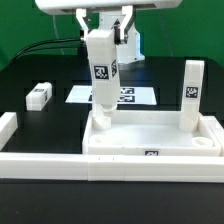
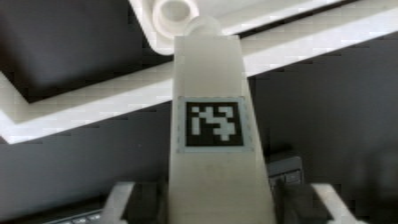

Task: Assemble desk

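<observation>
The white plastic tray-like tabletop (image 1: pixel 120 150) lies behind the long white front bar, rim up, and the tagged white square leg (image 1: pixel 102 75) is in the air above the tabletop's corner at the exterior view's left, while the gripper (image 1: pixel 103 38) has its fingers clamped on that upright leg's top.

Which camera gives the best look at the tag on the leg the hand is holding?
The wrist view: the tag sits large and face-on mid-picture, on the leg gripped by the hand. The exterior view shows that tag only small, but takes in the whole leg, held upright above a corner of the tabletop.
</observation>
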Available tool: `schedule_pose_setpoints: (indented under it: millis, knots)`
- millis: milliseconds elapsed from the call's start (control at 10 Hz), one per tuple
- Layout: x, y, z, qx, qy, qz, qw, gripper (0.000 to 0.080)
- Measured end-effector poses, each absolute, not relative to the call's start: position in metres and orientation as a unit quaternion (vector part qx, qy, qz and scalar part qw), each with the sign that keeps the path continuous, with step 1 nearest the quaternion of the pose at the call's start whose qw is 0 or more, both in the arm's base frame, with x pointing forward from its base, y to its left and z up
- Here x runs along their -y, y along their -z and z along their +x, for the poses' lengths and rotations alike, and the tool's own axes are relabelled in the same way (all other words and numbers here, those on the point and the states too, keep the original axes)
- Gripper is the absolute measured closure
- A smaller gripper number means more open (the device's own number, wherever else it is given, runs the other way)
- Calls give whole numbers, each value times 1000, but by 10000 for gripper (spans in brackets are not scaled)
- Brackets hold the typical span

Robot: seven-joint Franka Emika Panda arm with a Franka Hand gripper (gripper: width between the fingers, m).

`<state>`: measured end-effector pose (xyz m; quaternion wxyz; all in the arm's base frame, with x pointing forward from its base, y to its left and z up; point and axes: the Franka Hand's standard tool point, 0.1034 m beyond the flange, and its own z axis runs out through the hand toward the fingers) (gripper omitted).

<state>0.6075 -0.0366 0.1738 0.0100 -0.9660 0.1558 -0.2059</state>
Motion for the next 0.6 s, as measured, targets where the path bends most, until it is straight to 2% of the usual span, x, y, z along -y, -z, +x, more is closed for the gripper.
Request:
schedule_pose_setpoints:
  millis: [100,400,600]
  knots:
    - [22,-177,608,-170,248,-954,13,515]
    - [-37,-177,608,-124,251,-960,24,515]
    - [-33,-175,608,-127,250,-960,23,515]
